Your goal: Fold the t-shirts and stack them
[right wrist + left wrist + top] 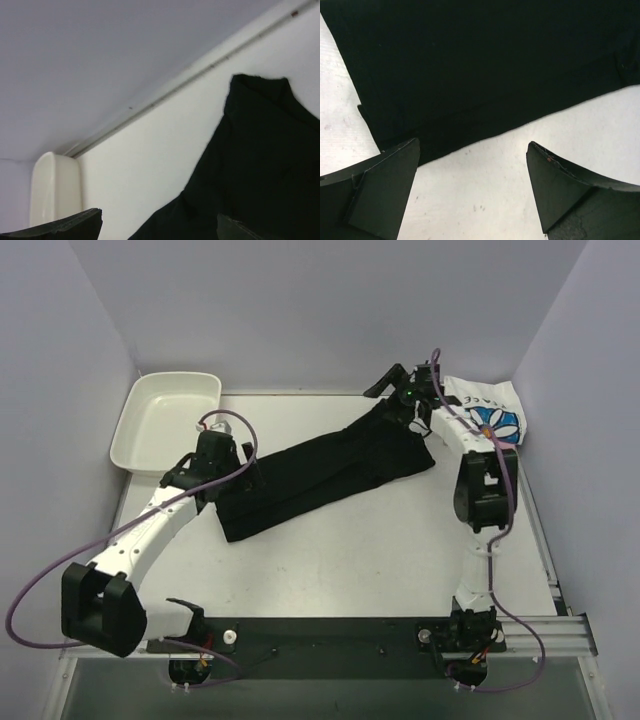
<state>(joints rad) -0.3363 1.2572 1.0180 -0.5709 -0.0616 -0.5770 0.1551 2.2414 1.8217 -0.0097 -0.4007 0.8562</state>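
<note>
Your left gripper (472, 145) stands wide open and holds nothing, just above the near-left end of the black shirt (320, 475), which lies as a long strip slanting across the table (380, 560) from near left to far right. Your right gripper (159, 216) is also wide open and empty, over the far-right end close to the back wall. The main risk is pinching only the top layer, since the strip looks doubled over; lift that alone and the fold will probably fall open. If you raise the two ends unevenly, the strip is likely to twist or sag in the middle. Watch your right arm too, because the daisy-print shirt (495, 415) sits just beside it and a swing could drag it along. The white tray (165, 420) is near your left arm and could get nudged
</note>
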